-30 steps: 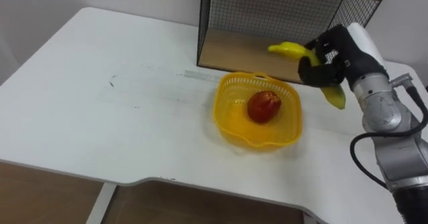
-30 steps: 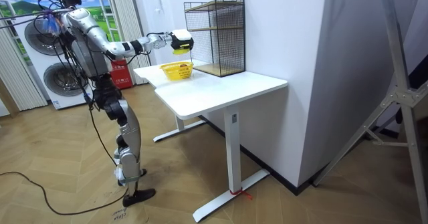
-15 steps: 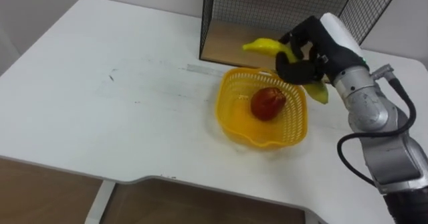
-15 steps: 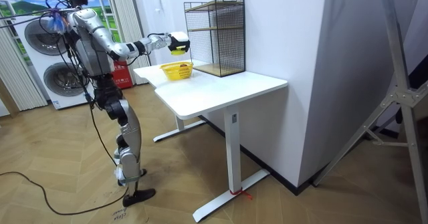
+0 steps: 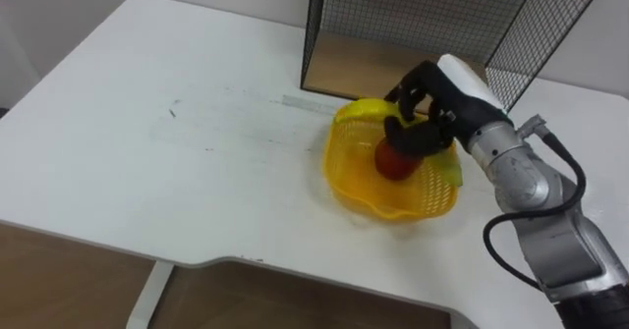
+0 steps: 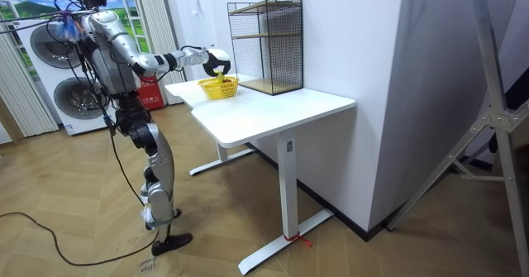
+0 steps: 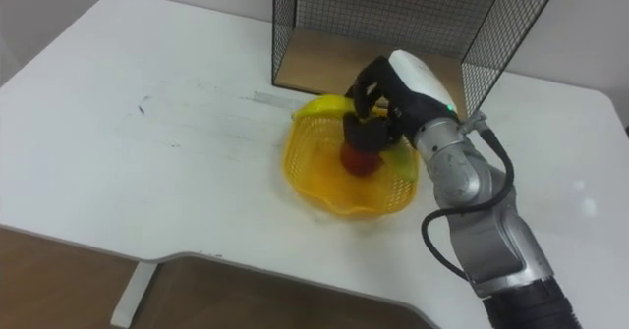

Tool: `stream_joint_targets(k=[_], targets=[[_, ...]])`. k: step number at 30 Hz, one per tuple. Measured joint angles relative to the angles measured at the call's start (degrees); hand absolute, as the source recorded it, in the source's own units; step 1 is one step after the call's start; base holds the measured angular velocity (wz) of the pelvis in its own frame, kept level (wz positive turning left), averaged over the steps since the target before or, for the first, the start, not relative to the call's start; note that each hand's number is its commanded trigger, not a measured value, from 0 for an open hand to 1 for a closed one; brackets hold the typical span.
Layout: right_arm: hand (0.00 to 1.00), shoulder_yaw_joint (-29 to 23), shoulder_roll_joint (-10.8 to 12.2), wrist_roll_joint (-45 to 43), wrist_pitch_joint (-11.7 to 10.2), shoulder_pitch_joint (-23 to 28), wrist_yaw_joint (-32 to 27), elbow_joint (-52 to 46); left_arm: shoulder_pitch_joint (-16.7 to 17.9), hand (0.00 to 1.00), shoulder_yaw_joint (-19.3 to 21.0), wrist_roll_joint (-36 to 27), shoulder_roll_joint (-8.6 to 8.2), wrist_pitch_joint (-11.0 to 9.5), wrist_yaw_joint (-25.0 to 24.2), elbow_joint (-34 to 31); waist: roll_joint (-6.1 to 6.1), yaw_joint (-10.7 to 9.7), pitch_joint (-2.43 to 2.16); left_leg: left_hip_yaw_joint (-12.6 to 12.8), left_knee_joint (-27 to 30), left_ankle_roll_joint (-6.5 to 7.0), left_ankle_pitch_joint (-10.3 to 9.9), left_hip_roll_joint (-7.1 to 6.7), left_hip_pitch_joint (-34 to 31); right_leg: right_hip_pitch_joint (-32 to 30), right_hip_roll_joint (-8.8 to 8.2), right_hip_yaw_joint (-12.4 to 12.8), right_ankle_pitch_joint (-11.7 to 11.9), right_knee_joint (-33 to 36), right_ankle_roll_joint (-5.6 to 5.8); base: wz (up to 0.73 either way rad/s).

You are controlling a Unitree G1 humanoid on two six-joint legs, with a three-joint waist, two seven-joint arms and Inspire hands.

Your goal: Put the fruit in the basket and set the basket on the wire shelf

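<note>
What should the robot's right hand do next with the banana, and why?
Probably open its fingers: the right hand holds the banana just above the basket's rim, just over the red fruit, so letting go should drop it in.

No legible text, label, brand, number or sign on anything.

You are working in a home-like room with a laundry corner. Well behind your right hand (image 5: 434, 105), two washing machines (image 6: 59, 78) stand stacked beside a curtained window (image 6: 33, 8). A wood parquet floor (image 6: 83, 227) runs under the white counter (image 6: 273, 105) below the hand. Just beyond the hand, a wire shelf (image 6: 264, 41) with wooden boards stands on that counter against a plain white wall (image 6: 351, 37).
</note>
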Motion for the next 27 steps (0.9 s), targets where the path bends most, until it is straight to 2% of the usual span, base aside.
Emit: stream_joint_targets(k=[7,17,27], targets=[[0.00,0.0,0.0,-1.1,0.0,0.0,0.5,0.0,0.0,0.00,-0.2,-0.4,0.01,0.0,-1.2,0.0,-0.19,0.0,-0.21,0.0,0.1,0.00,0.0,0.00,-0.1,0.0,0.00,-0.1,0.0,0.0,0.00,0.00],[0.00,0.1,0.1,-2.2,-0.1,2.3,1.4,0.0,0.1,0.00,-0.4,-0.4,0.08,-0.6,-1.2,-0.5,0.02,-0.2,-0.07,-0.4,0.0,0.00,0.0,-0.09,0.1,0.3,-0.09,-0.5,0.0,0.0,0.00,0.01],[0.00,-0.2,0.1,-1.6,-0.1,2.3,1.8,-0.1,0.4,0.00,-0.9,-0.7,0.04,-1.0,-1.1,0.1,0.09,-0.9,0.03,-0.9,0.1,0.00,0.0,-0.18,-0.4,0.1,-0.13,-0.9,0.0,-0.1,0.00,0.02]])
